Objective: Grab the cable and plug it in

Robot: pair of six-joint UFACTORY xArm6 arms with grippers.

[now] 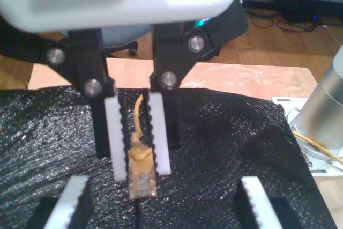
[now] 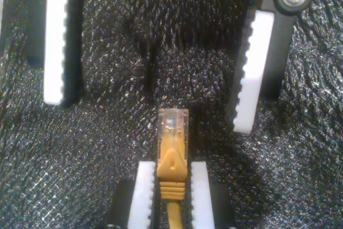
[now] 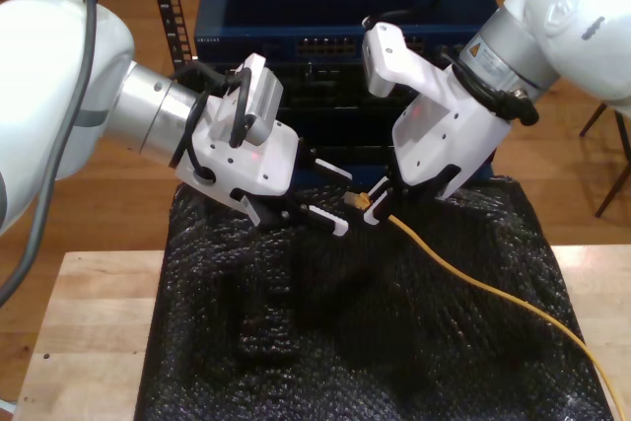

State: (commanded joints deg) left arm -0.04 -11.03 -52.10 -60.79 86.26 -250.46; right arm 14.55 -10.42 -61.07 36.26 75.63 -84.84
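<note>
Plug end of the long thin yellow-orange network cable point(image 2: 171, 167) is pinched between the white ribbed pads of my second gripper point(image 2: 171, 186), jaws narrow and clamped on the moulded boot, with the small clear plastic plug point(image 2: 172, 122) poking out past the fingertips. From outside you can see it hanging in the air over the back edge of the crinkly black bubble-wrap sheet point(image 3: 325, 342), while the rest of the cable point(image 3: 473, 283) trails off across the sheet toward the exterior view's right and past the front edge of the light wooden worktop point(image 3: 89, 332). My first gripper point(image 1: 166, 202) sits just in front of the plug with its jaws spread wide, holding nothing, nose to nose with the other one. Behind both is the dark blue rack-style network box point(image 3: 345, 7) with a row of ports point(image 3: 335, 44), which I'd guess is where this goes. Stuff that could bite me: the grip is only on the boot, so the plug could twist or slide when it meets the port; the trailing cable could snag on the wrap and drag it off line; and the two grippers are close enough to bump. Can't read any writing, the little label on the arm point(image 3: 483, 49) is too small.
</note>
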